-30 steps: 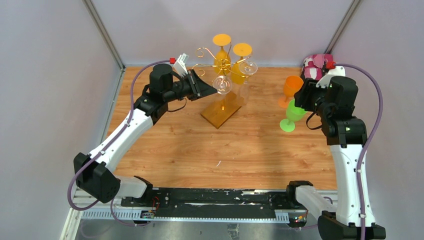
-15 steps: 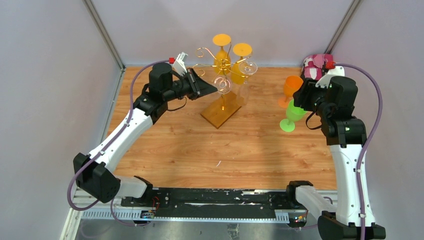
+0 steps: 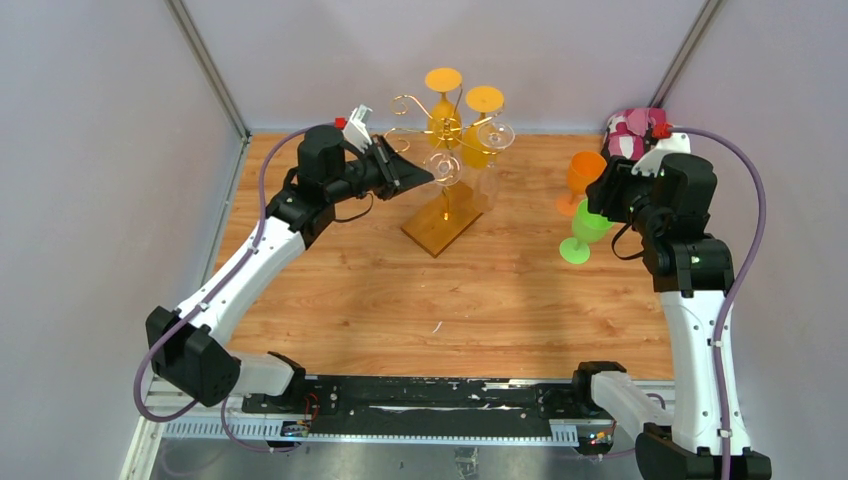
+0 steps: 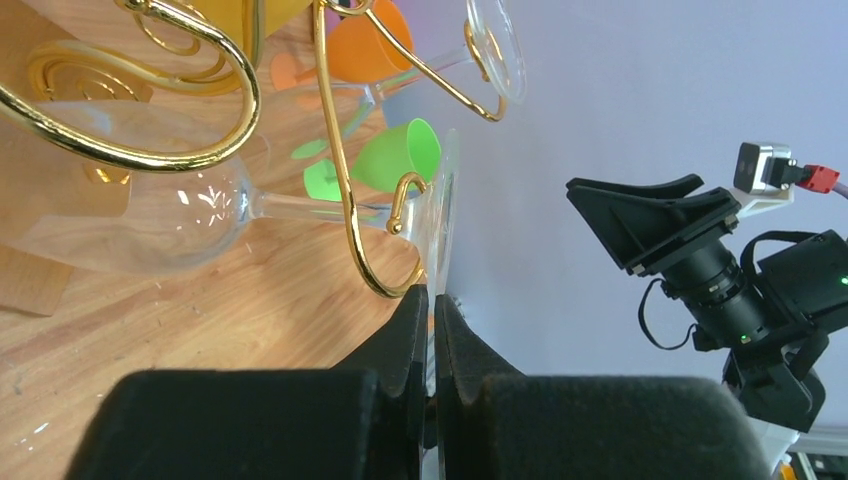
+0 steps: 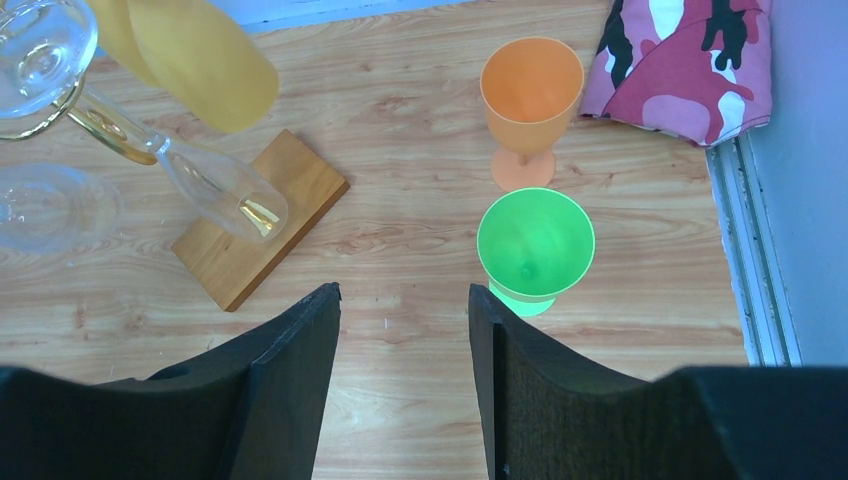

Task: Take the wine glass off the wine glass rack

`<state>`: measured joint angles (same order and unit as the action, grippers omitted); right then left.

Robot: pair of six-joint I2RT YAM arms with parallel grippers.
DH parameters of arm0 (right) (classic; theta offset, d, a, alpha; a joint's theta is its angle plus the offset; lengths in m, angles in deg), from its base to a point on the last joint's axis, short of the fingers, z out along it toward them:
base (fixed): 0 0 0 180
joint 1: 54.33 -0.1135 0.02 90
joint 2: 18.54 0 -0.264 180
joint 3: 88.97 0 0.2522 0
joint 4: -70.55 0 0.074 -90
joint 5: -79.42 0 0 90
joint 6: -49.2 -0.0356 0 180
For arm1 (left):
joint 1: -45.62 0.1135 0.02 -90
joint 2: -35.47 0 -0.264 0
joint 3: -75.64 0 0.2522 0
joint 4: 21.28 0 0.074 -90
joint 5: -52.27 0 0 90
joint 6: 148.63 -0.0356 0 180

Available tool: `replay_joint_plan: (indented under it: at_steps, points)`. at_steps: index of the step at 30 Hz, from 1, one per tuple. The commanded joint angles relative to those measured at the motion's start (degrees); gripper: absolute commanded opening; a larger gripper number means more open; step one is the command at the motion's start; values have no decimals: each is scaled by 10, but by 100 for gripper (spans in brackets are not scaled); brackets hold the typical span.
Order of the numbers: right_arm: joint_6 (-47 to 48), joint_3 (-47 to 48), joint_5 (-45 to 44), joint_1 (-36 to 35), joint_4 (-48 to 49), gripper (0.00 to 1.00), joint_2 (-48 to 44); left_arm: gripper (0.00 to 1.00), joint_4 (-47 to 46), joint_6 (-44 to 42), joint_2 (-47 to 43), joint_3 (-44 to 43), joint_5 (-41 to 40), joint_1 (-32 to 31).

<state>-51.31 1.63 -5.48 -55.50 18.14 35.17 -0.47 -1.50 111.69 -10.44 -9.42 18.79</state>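
The wine glass rack (image 3: pixel 441 222) is gold wire on a wooden base, mid-table toward the back. A clear wine glass (image 3: pixel 447 168) hangs from its near-left arm. In the left wrist view its bowl (image 4: pixel 130 222) lies to the left and the stem passes through a gold hook (image 4: pixel 352 205). My left gripper (image 4: pixel 432 305) is shut on the thin edge of the glass's foot (image 4: pixel 441 225). My right gripper (image 5: pixel 405 300) stands open by the green glass at the right, holding nothing.
Two yellow glasses (image 3: pixel 444 82) and another clear glass (image 3: pixel 495 133) hang on the rack. A green glass (image 5: pixel 535 243) and an orange glass (image 5: pixel 531 92) stand upright by the right gripper. A pink patterned cloth (image 5: pixel 680 60) lies in the back right corner.
The left gripper's fingers have closed onto the foot of the clear glass. The right arm has not moved.
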Motion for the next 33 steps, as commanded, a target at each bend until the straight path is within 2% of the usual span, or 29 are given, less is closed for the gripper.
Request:
replay_joint_plan:
  at_steps: [1, 16, 23, 33]
  points:
    - [-4, -8, 10, 6, 10, 55, -8, 0, -13, 8, -26, 5, -23, -3]
    - [-4, -14, 17, 6, 15, 55, -8, 0, -39, 39, -72, 40, -58, 13]
    - [-3, -17, 18, 6, 16, 55, -10, 0, -84, 43, -40, 26, -39, 26]
    - [-4, -22, 16, 6, 20, 55, -12, 0, -102, 47, 11, -28, -27, 27]
